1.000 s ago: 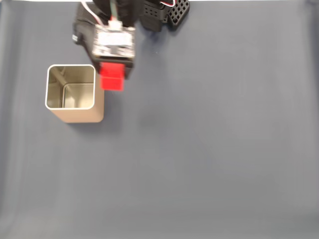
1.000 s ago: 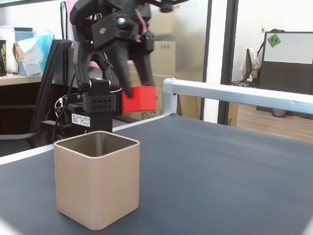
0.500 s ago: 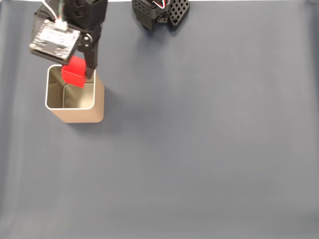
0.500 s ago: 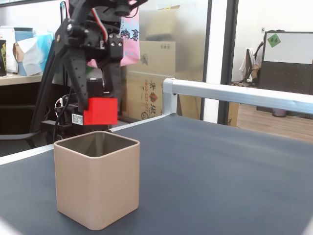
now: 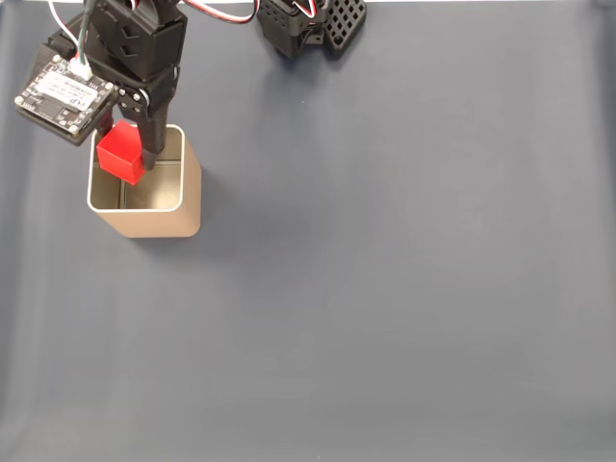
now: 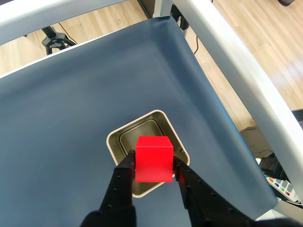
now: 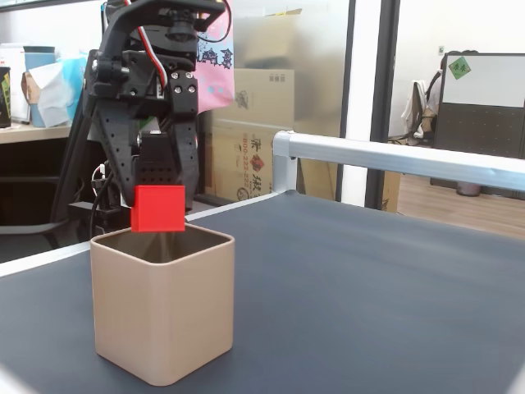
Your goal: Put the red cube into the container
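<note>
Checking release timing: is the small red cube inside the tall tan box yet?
Out. The small red cube hangs above the tall tan box rim, clamped between the jaws.

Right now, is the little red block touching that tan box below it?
Apart. In a fixed view the red cube, held by the gripper, hangs just above the container rim, its bottom edge hiding part of the far rim.

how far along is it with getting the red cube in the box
Done: the gripper has picked up the red cube. In hand: it holds the cube above the container mouth, bottom edge about level with the rim in a fixed view. Left: opening the fingers to drop it in.
</note>
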`<action>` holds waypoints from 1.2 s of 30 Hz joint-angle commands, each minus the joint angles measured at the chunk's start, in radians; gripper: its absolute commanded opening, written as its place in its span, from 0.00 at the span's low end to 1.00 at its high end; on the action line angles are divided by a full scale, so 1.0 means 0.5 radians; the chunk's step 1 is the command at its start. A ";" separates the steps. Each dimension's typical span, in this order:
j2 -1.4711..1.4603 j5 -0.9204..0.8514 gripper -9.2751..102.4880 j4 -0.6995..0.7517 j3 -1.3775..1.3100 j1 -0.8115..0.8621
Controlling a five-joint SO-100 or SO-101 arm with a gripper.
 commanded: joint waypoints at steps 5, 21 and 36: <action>-0.015 0.037 0.09 -0.077 -0.055 -0.021; -0.028 0.227 0.28 -0.132 -0.040 -0.083; 0.040 0.383 0.50 -0.193 -0.003 -0.110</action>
